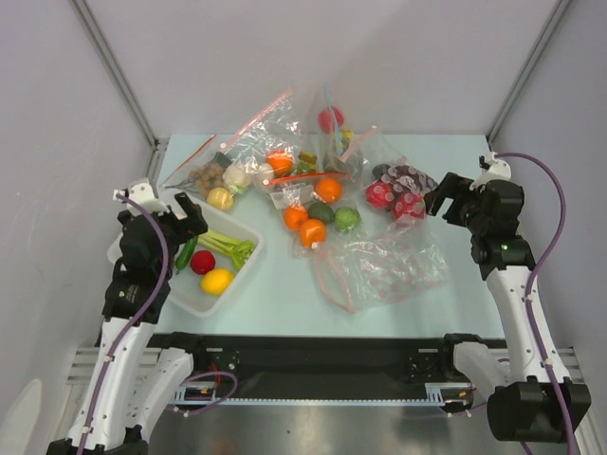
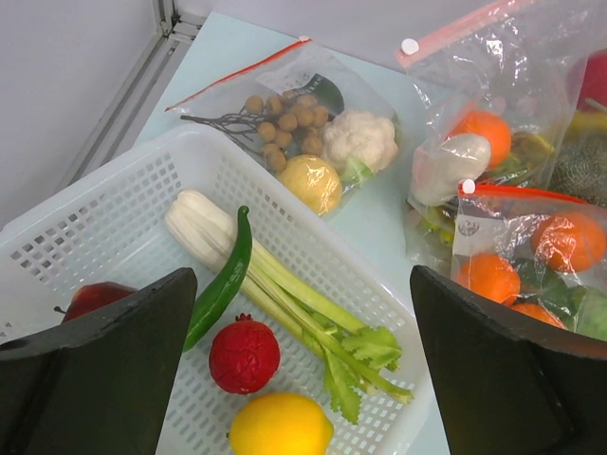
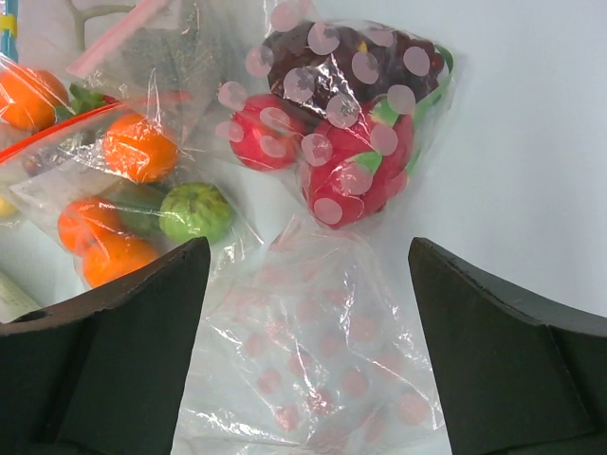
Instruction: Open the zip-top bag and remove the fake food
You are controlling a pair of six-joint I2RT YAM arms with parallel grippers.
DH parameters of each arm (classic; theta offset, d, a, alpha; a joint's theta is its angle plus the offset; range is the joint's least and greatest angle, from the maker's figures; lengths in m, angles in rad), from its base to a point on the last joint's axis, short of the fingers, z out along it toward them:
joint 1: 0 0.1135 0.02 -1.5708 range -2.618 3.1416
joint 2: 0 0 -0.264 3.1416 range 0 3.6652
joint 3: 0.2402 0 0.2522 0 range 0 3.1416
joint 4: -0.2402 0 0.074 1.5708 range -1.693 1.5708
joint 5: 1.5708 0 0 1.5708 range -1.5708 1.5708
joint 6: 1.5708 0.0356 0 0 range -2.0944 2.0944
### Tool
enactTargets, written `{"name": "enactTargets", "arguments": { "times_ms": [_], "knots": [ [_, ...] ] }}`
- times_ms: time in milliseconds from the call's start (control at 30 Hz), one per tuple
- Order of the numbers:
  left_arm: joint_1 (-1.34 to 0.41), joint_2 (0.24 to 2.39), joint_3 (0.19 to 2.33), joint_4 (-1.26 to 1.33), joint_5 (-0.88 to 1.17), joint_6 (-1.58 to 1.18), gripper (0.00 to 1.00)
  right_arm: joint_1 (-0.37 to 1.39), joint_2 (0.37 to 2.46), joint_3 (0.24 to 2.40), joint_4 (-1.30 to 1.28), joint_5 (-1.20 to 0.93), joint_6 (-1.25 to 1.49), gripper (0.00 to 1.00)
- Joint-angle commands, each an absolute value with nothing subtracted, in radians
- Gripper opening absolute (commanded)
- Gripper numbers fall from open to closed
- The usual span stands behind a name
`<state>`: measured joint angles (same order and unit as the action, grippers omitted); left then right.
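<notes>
left claw (image 2: pixel 299 280) spread wide, empty, over basket (image 2: pixel 104 223) | right claw (image 3: pixel 308 246) spread wide, empty, over zip-top bag (image 3: pixel 313 370)

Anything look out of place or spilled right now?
Nothing spilled or damaged. The zip-top bag lies crumpled and apparently empty on the table; some of the fake food sits inside the white basket, the rest in other bags.

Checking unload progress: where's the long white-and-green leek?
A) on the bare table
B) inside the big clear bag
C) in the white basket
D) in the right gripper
C: the leek lies across the floor of the white basket, beside the green pepper and the lemon.
</notes>
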<state>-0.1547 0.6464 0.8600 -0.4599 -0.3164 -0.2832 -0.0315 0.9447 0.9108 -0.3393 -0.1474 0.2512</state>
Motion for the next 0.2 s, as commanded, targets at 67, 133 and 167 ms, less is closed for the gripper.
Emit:
{"name": "enactTargets", "arguments": {
  "times_ms": [67,133,167],
  "knots": [
    [-0.147,0.657,0.905,-0.462,-0.268,-0.230,1.00,-0.026,0.923,0.948,-0.324,-0.161,0.232,0.91],
    [-0.147,0.661,0.910,-0.462,-0.267,-0.224,1.00,-0.026,0.922,0.953,-0.328,-0.164,0.226,0.91],
    [-0.147,0.667,0.911,-0.463,-0.267,-0.221,1.00,-0.026,0.922,0.954,-0.330,-0.166,0.221,0.91]
  ]
}}
